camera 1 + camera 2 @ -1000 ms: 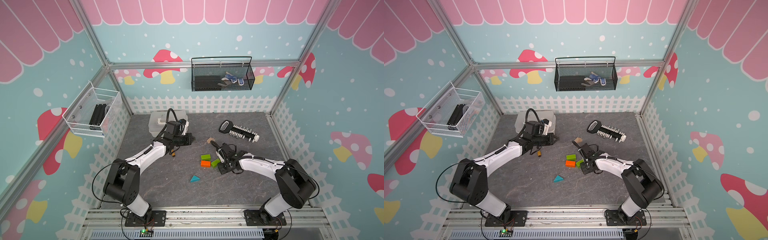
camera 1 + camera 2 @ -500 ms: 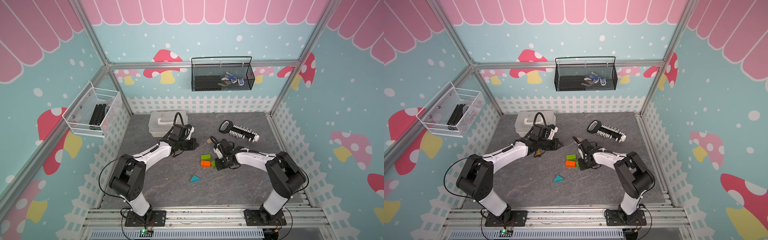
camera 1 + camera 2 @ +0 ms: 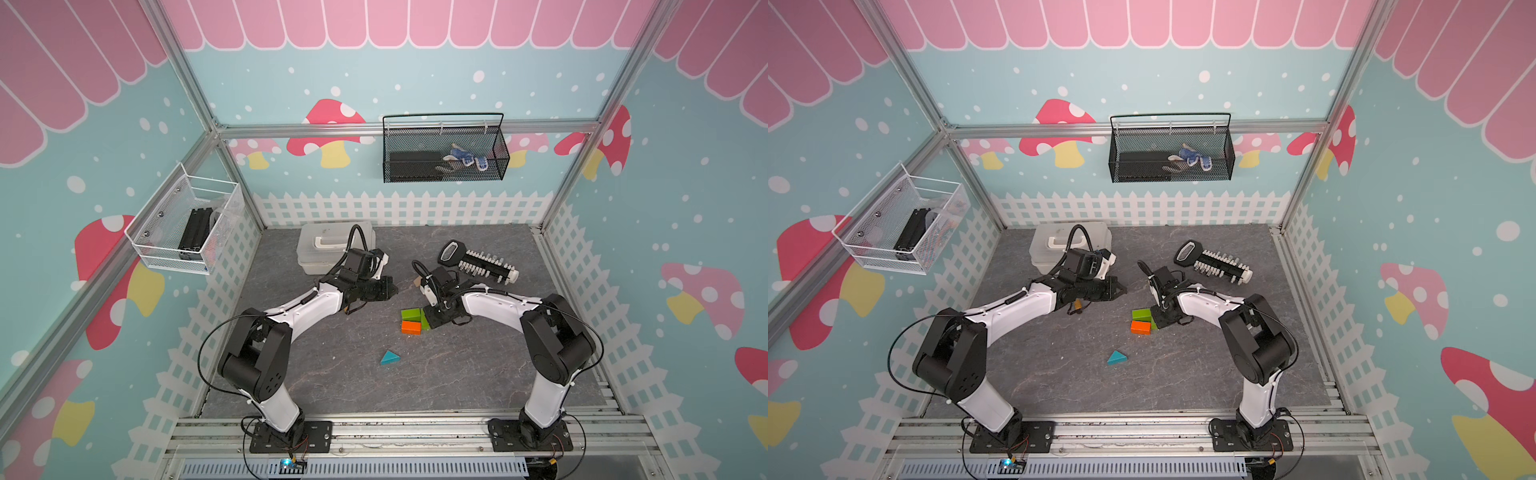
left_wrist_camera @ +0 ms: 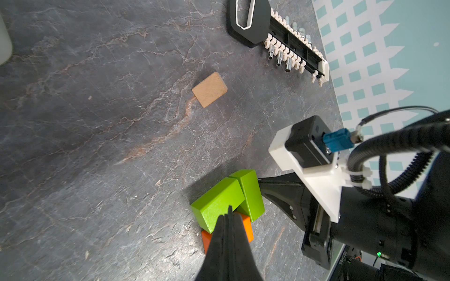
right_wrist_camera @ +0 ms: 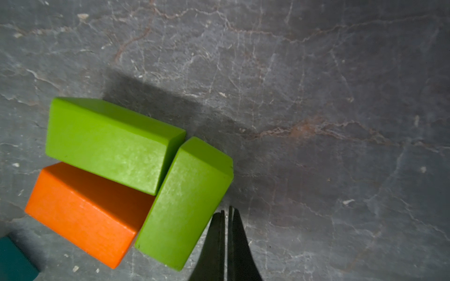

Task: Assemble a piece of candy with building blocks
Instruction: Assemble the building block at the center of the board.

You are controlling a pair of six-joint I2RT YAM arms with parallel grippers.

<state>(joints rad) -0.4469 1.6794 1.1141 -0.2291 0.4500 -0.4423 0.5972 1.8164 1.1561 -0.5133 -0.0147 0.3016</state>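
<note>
Three building blocks lie pressed together mid-table: a green cuboid (image 3: 410, 314) (image 5: 109, 146), an orange cuboid (image 3: 410, 327) (image 5: 82, 214), and a second green cuboid (image 5: 185, 204) (image 4: 250, 194) set across their ends. My right gripper (image 5: 226, 214) (image 3: 430, 319) is shut, with its tips against that second green block's outer side. My left gripper (image 4: 229, 211) (image 3: 392, 289) is shut and empty, hovering behind and left of the cluster. The teal triangle (image 3: 390, 357) (image 3: 1116, 357) lies alone nearer the front. The tan block (image 4: 210, 89) sits apart, behind the cluster.
A black bit holder with sockets (image 3: 478, 262) lies at the back right. A white lidded box (image 3: 328, 245) stands at the back left behind my left arm. A small orange-handled tool (image 3: 1077, 308) lies under that arm. Wire baskets (image 3: 444, 153) (image 3: 187, 228) hang on the walls.
My left gripper has swung right, away from the white box and toward the blocks. My right gripper has shifted left against the second green block, its arm folding in.
</note>
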